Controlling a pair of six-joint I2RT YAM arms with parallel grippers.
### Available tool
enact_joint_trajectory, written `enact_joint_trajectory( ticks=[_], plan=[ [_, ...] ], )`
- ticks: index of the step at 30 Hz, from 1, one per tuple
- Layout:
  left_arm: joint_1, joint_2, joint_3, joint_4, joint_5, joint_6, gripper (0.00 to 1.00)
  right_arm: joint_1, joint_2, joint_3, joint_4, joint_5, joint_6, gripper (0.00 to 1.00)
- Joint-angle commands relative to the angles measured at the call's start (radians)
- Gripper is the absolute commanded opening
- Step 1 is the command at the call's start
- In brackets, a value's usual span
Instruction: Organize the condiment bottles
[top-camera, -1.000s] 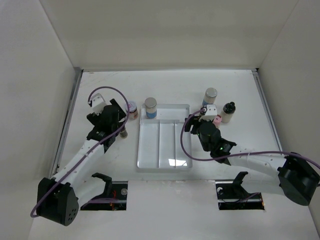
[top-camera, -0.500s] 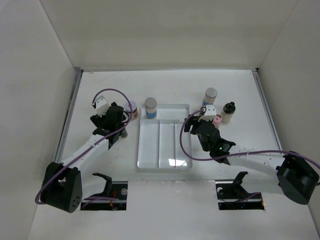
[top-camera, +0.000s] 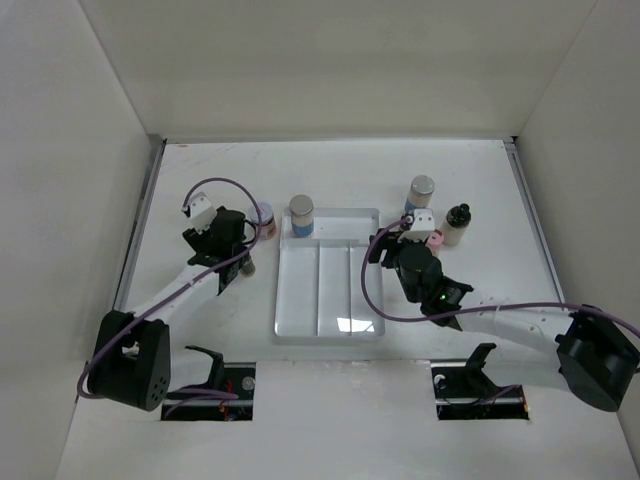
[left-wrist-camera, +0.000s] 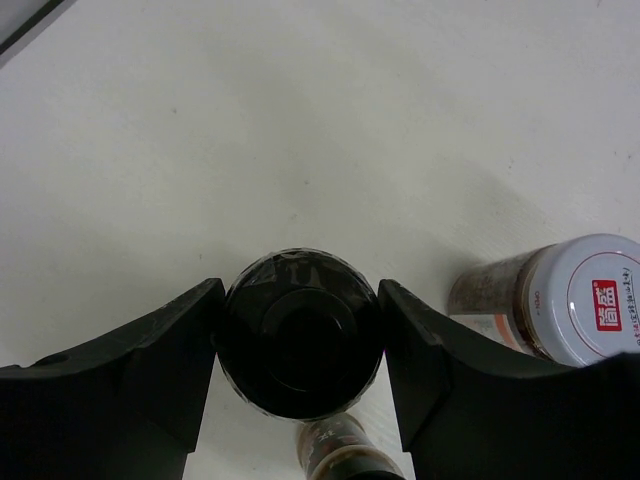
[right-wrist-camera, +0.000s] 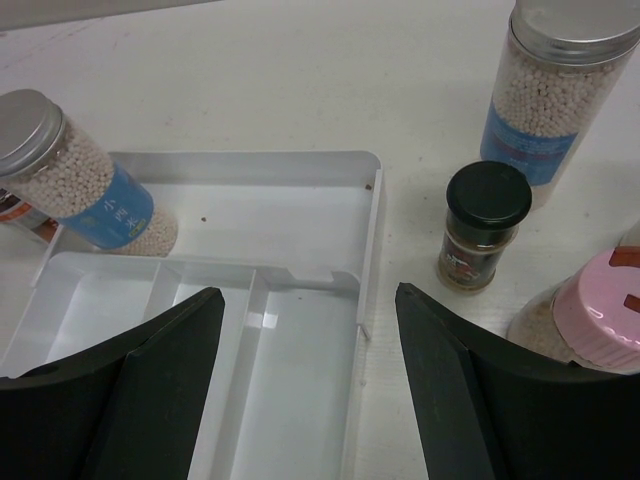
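At the left gripper (left-wrist-camera: 300, 305), the black-capped bottle (left-wrist-camera: 300, 350) stands upright.

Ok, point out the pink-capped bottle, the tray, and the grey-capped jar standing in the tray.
pink-capped bottle (right-wrist-camera: 600, 310), right wrist view, on its cap.
tray (right-wrist-camera: 270, 205), right wrist view, bare floor.
grey-capped jar (right-wrist-camera: 112, 205), right wrist view, blue label.

Upright black-capped bottle (left-wrist-camera: 300, 345), white-lidded jar (left-wrist-camera: 585, 300) just beside; grey-capped jar (right-wrist-camera: 560, 80), small spice bottle (right-wrist-camera: 485, 225), pink-capped jar (right-wrist-camera: 600, 315) — clustered, upright
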Motion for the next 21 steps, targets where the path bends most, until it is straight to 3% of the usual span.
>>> enact_joint_trajectory(
  ticks=[1,12,16,21],
  plan=[
    [0.008,-0.066,-0.023,0.071,0.012,-0.003,0.49,0.005,-0.022,0.005,0.05,0.014,-0.002,0.76],
    [-0.084,-0.428,0.066,0.062,-0.109,0.115,0.44,0.005,0.007,0.011,0.052,0.014,0.003,0.77],
    [-0.219,-0.465,0.09,0.044,-0.102,0.133,0.44,0.005,-0.001,0.008,0.053,0.014,0.006,0.77],
    [-0.463,-0.433,0.052,0.056,-0.132,0.135,0.44,0.002,0.001,0.007,0.053,0.014,0.003,0.77]
  ],
)
